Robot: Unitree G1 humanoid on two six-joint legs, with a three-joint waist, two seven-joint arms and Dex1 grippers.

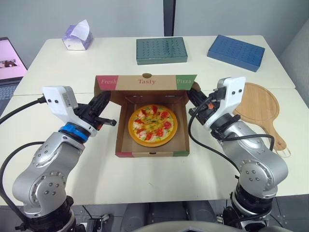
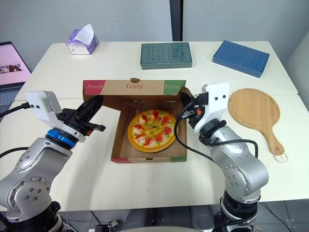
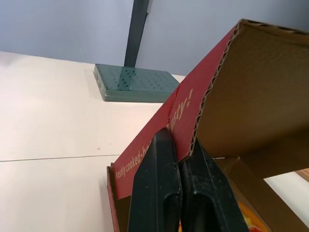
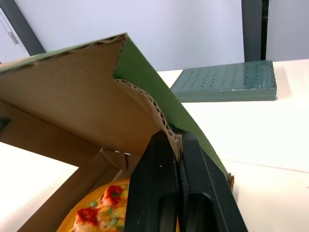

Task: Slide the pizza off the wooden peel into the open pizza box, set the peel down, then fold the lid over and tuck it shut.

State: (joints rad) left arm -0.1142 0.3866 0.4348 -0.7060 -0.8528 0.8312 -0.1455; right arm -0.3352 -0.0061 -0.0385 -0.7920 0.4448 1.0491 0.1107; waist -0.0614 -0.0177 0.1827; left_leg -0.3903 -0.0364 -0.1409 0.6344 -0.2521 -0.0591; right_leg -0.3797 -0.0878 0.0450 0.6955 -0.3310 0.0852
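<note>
I am looking down at the pizza (image 1: 152, 124), which is lying flat inside the pizza box (image 1: 152, 153) at the centre of the frame, on the pale surface (image 1: 145, 183). The lid (image 1: 145, 82) is standing raised over the back edge of the box, and its printed flap, with "Fresh Tasty Pizza" on it, is facing the camera.

The left gripper (image 1: 106, 98) is reaching in from the left of the frame and is pinching the red left end of the lid. In the left wrist view its two black fingers (image 3: 161, 164) are pressing together on the corrugated edge of the side flap. The right gripper (image 1: 193, 93) is coming in from the right and is clamping the green right end of the lid in the same way. In the right wrist view the cardboard edge is sitting squeezed between its fingers (image 4: 157, 159), with the pizza showing just below.

The peel (image 1: 258, 108) is lying flat on the surface at the right of the frame, well apart from the box, with its handle pointing toward the lower right.

Along the top of the frame a green box (image 1: 161, 50) is sitting at centre, a blue box (image 1: 236, 52) at upper right and a tissue box (image 1: 77, 37) at upper left. A laptop (image 1: 9, 63) is showing at the left edge.
</note>
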